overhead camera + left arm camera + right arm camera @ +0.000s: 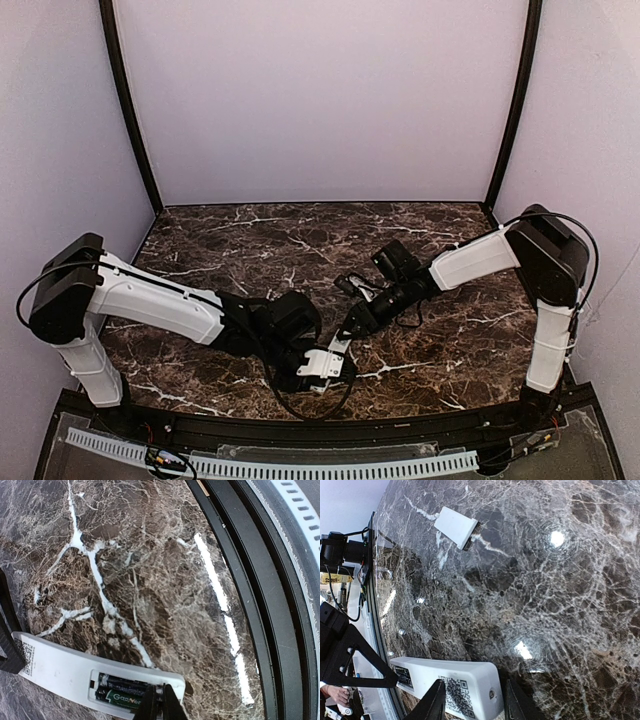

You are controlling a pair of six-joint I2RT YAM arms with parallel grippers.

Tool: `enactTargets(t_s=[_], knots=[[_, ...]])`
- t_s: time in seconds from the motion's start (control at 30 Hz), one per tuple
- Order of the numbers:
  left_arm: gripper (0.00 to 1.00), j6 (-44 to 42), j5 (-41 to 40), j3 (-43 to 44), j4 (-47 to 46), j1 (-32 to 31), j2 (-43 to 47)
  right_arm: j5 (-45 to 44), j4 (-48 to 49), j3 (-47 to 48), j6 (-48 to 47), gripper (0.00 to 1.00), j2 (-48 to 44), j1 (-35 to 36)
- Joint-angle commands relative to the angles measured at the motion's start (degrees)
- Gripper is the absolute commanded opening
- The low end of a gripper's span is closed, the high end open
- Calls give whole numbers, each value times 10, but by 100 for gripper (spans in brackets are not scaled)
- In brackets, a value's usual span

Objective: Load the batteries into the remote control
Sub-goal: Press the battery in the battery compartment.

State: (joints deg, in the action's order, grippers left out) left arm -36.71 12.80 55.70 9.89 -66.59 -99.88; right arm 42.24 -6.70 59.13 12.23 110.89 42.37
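Dark marble tabletop (250,235) in a lilac-walled booth
White veins cross the stone; pale wall (320,100) at 12 o'clock, black posts (130,110) at 10 and 2 — a white slotted strip (300,466) at 6 o'clock.

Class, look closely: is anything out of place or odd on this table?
Yes. The white panel, likely the battery cover, lies well apart from the remote control, whose batteries sit exposed.
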Motion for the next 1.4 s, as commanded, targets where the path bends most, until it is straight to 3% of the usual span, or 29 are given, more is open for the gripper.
enactTargets(t_s=[0.0, 0.57, 0.9, 1.37], knots=[[7, 9, -27, 7, 31, 7, -25, -4, -14, -8, -5, 39, 16, 2], [7, 24, -32, 20, 56, 16, -69, -6, -14, -10, -8, 38, 14, 1], [14, 31, -12, 33, 76, 19, -78, -7, -12, -11, -7, 38, 15, 2], [21, 32, -14, 45, 71, 13, -16, -8, -14, -12, -4, 38, 8, 2]])
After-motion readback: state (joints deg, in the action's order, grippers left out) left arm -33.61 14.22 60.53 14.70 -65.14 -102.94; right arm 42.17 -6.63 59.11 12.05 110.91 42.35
